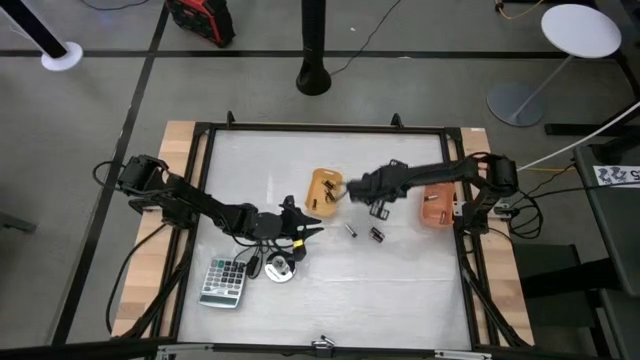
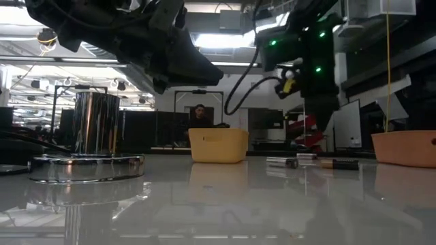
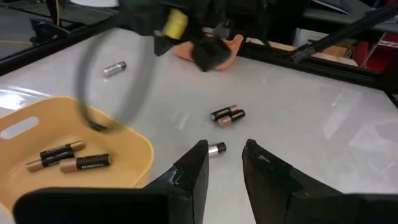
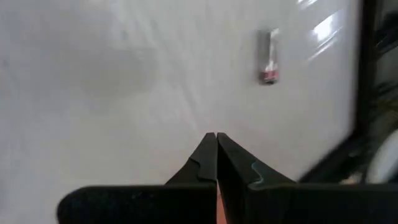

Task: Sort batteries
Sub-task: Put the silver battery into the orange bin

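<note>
Several small batteries lie on the white table: one small cell (image 3: 216, 148), a pair side by side (image 3: 227, 115) and a silvery one (image 3: 114, 68), which the right wrist view also shows (image 4: 267, 56). A yellow bin (image 1: 322, 190) holds more batteries (image 3: 74, 158). An orange bin (image 1: 435, 205) stands to its right. My left gripper (image 3: 224, 152) is open and well above the table, in front of the yellow bin, with the small cell just beyond its fingertips. My right gripper (image 4: 216, 135) is shut and hovers between the yellow and orange bins, with nothing visible between its fingers.
A calculator (image 1: 225, 282) and a round white disc with a cable (image 1: 280, 270) lie near the table's near-left part. A black frame (image 1: 205, 200) borders the table. Both arms come close together over the middle, beside the yellow bin.
</note>
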Robot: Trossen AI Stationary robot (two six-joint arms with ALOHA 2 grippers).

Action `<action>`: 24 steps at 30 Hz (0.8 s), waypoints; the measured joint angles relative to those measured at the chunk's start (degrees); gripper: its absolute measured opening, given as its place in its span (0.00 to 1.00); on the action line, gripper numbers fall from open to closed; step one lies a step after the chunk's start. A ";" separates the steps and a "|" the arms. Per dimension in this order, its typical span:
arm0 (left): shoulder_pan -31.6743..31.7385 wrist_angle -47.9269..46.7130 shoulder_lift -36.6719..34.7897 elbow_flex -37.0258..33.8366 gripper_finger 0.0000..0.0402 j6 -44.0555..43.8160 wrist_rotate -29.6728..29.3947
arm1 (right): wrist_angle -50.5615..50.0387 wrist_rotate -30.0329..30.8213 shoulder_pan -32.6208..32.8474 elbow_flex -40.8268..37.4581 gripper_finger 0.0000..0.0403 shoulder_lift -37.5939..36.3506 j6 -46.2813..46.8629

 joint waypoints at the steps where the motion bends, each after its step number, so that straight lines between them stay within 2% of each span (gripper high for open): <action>1: -0.07 0.03 0.00 0.00 0.22 0.00 0.02 | 0.90 -2.47 -1.63 0.00 0.01 0.00 0.18; 4: -0.09 0.44 0.10 0.00 0.22 1.74 1.85 | 3.31 -10.93 -5.98 0.00 0.02 0.00 -0.46; 7: 0.00 3.39 2.10 1.26 0.22 7.23 4.24 | 4.05 -18.28 -9.08 0.00 0.08 -0.02 -1.33; 10: 0.00 4.76 6.30 5.98 0.22 15.06 10.01 | 3.52 -23.03 -10.93 0.00 0.13 -0.02 -1.46; 12: 0.03 2.35 9.87 10.25 0.22 19.18 13.22 | 2.66 -24.13 -11.34 0.02 0.15 -0.02 -1.47; 16: 1.36 -14.53 15.54 20.95 0.22 24.27 17.71 | 1.42 -23.34 -10.86 0.04 0.16 -0.05 -3.81; 20: 3.46 -34.61 19.74 30.59 0.22 27.11 18.18 | -0.55 -22.44 -9.51 0.06 0.16 -0.72 -4.59; 24: 5.38 -43.87 21.80 35.97 0.22 27.52 19.37 | -3.74 -22.37 -7.36 0.07 0.16 -3.48 -6.21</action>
